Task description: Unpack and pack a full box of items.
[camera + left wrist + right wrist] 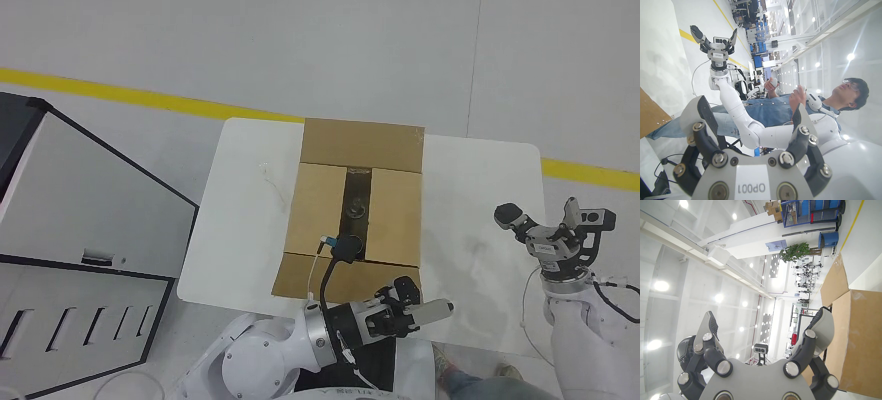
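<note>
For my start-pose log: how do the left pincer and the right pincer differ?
The left pincer sits by the near edge of the box; the right pincer stands apart from it, at the side of the table. The left points sideways, the right upward. Both are open and empty.

left arm (268,358) bent low across the front, wrist aimed sideways | left gripper (750,103) fingers spread wide, empty | right arm (582,330) upright at the right side, wrist aimed upward | right gripper (540,212) fingers spread wide, empty
</note>
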